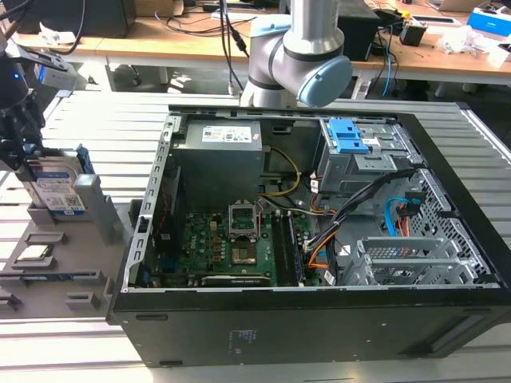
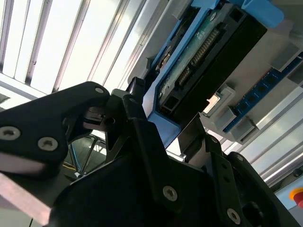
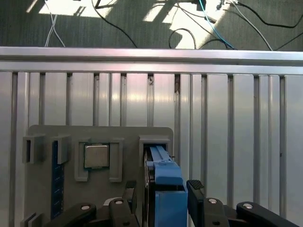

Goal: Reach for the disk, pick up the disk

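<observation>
Reach done, disk not yet lifted
The disk stands on edge in its grey holder at the exterior view's left; the gripper straddles it, fingers seemingly clamped on its blue frame.

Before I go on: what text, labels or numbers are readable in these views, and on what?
No text can be read.
Label on the disk, exterior view: white and blue with a barcode, print too small.
Label on the power supply: print blurred.
Faint marks on the case wall: illegible.
Chip, first wrist view: no legible marking.
</observation>
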`<action>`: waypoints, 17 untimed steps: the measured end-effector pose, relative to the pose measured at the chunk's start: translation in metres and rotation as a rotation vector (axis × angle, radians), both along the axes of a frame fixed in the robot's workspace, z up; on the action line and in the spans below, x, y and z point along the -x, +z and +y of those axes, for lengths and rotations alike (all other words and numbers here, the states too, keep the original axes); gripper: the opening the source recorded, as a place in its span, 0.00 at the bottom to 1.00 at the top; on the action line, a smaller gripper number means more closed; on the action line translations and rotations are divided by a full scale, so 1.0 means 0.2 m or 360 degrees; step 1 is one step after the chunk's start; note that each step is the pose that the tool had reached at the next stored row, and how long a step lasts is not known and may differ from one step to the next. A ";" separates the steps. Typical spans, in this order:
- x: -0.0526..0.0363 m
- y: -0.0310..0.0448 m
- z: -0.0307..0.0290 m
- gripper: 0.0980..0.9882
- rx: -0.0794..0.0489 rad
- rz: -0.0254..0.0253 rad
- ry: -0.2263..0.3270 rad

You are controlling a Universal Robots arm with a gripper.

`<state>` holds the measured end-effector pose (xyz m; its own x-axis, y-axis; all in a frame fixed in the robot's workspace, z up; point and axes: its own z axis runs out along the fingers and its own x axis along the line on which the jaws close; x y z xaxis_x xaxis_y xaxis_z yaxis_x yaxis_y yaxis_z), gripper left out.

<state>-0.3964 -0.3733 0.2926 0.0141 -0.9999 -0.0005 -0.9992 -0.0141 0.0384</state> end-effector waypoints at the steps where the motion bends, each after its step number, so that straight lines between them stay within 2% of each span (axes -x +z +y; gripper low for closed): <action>1: 0.000 -0.001 0.000 0.50 0.0000 -0.00003 0.0000; 5: 0.000 -0.002 0.000 0.48 0.0000 -0.00002 0.0000; 7: 0.000 -0.002 0.000 0.34 0.0000 -0.00002 0.0000; 8: 0.000 -0.002 0.000 0.30 0.0000 -0.00003 0.0000; 17: 0.000 -0.005 0.000 0.30 0.0000 -0.00002 0.0000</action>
<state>-0.3964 -0.3733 0.2916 0.0141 -0.9999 -0.0006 -0.9992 -0.0142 0.0383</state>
